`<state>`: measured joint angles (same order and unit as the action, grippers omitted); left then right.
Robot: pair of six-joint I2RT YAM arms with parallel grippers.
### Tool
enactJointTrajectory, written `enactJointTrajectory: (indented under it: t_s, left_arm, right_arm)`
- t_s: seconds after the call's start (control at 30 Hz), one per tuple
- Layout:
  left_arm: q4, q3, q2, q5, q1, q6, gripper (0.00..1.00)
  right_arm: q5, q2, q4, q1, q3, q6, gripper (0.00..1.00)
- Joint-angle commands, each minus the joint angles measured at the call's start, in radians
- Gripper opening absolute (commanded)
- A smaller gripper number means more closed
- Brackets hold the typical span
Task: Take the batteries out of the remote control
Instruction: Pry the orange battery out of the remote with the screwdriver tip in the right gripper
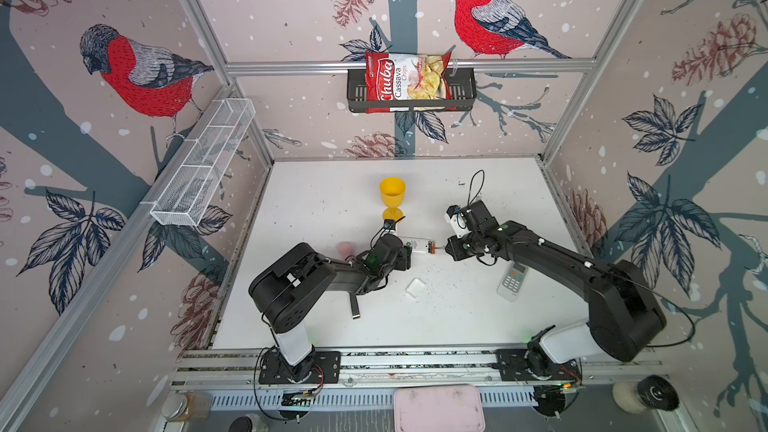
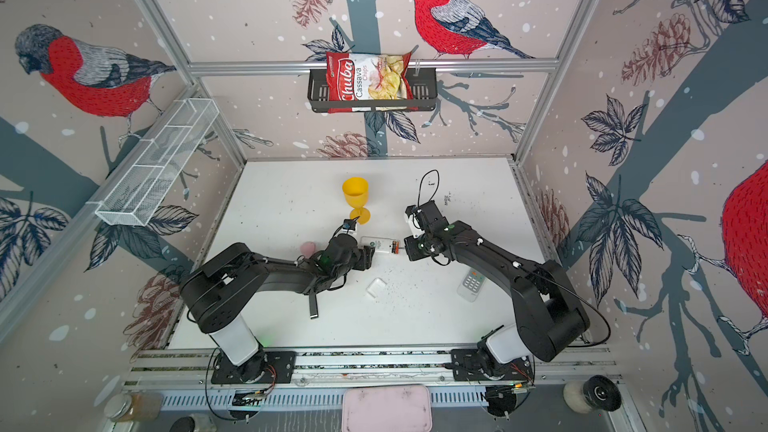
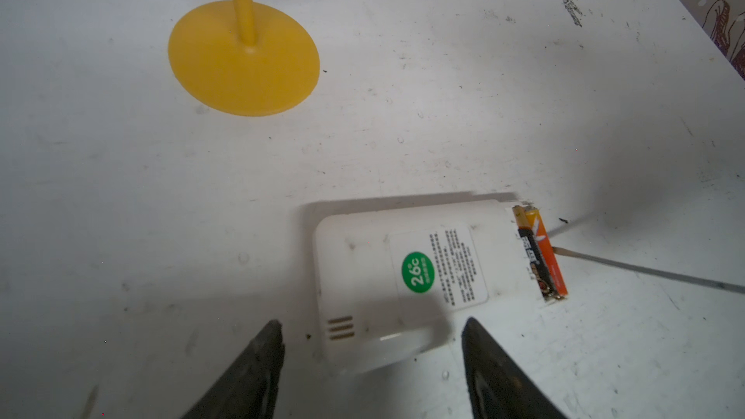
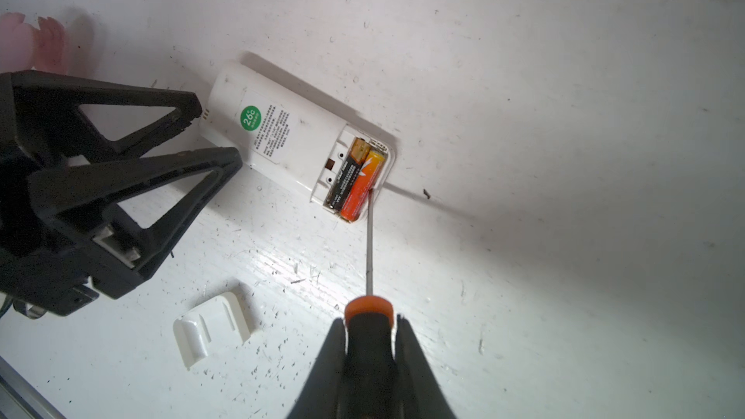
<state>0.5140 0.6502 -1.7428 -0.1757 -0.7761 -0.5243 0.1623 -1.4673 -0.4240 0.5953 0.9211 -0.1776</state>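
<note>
Right gripper (image 4: 371, 320) pinching screwdriver (image 4: 368, 303) handle, shaft tip at the orange cell's edge. Batteries (image 4: 354, 179): two, one black-gold, one orange, side by side in remote control (image 4: 278, 131) open bay, remote face-down on table (image 4: 564, 155). Left gripper (image 4: 217, 135) spread, straddling remote's other end; contact unclear. Handle rear cut off; battery print unreadable.

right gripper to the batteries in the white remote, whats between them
The thin metal shaft of the black-and-orange screwdriver, held in the shut right gripper, its tip at the orange and black batteries; seen in the right wrist view.
</note>
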Motion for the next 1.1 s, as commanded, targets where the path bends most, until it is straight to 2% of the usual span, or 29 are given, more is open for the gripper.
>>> enactJointTrajectory:
  t_s: [0.0,0.27,0.6,1.07]
  left_arm:
    - [0.046,0.009,-0.014,0.009,0.001,-0.006,0.69]
    - [0.052,0.028,-0.033,0.019,0.000,-0.011,0.67]
    - [0.058,0.040,-0.062,0.038,0.003,-0.010,0.65]
    - [0.063,0.032,-0.064,0.038,0.004,-0.012,0.64]
  right_arm:
    - [0.003,-0.001,0.002,0.008,0.004,0.025,0.00]
    - [0.017,0.000,0.014,0.020,-0.001,0.032,0.00]
    - [0.062,-0.005,0.123,0.012,-0.067,-0.012,0.00]
    - [0.187,0.058,0.235,-0.047,-0.130,-0.041,0.00]
